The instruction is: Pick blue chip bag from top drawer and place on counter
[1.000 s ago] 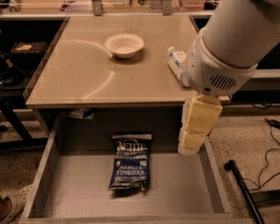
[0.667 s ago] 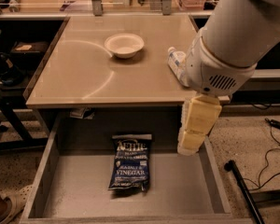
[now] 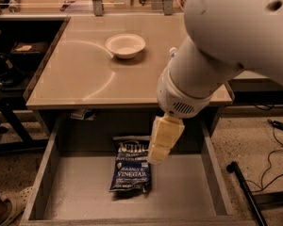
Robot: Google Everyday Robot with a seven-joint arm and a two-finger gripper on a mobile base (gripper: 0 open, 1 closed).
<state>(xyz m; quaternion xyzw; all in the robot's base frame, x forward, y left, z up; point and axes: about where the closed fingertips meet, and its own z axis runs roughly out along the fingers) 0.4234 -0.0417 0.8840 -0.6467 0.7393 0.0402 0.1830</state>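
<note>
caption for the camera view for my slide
The gripper hangs by the right edge of the blue chip bag lying in the open top drawer, counter and white bowl behind.

A: Count's on! One blue chip bag (image 3: 131,167), lying flat in the one top drawer (image 3: 191,188).

B: One counter (image 3: 75,74) above that, and on it a single white bowl (image 3: 125,45).

A: One robot arm (image 3: 203,65) reaching in from the right, and one gripper (image 3: 158,152) on it, hanging over the drawer at the bag's upper right corner.

B: Down on the floor at right, one dark pole (image 3: 246,192).
</note>
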